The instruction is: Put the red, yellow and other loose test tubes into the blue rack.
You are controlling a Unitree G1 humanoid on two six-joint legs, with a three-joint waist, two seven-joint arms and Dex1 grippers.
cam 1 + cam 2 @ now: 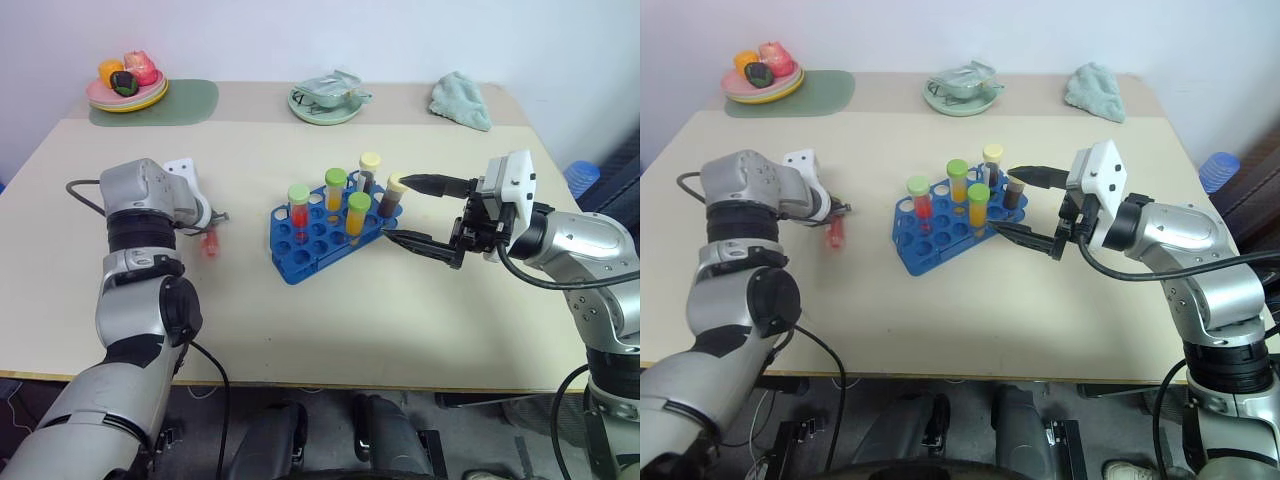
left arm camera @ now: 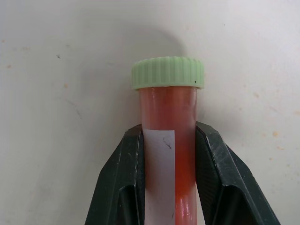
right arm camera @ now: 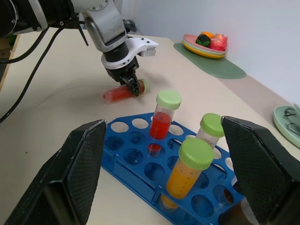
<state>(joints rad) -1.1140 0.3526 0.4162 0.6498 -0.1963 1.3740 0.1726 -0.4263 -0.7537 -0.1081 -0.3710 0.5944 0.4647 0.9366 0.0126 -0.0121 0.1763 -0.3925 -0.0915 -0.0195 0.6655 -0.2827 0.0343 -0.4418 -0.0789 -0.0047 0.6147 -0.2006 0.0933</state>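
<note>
Two black fingers of the left gripper [image 2: 169,178] are clamped on the red tube [image 2: 168,140], just below its green cap, label facing up. That tube lies flat on the table [image 1: 300,330], well left of the rack [image 1: 325,232]. Five capped tubes are already seated in the rack: one red, two yellow, two dark. The right gripper [image 1: 418,212] is held wide open and empty beside the rack's right end, its upper finger near a dark tube's cream cap. For this step, the grip should be kept firm and the tube lifted straight off the table, then turned upright before it is carried over. An empty hole at the near-left side looks easiest, so seated caps are not knocked. Slip is possible on the smooth plastic.
</note>
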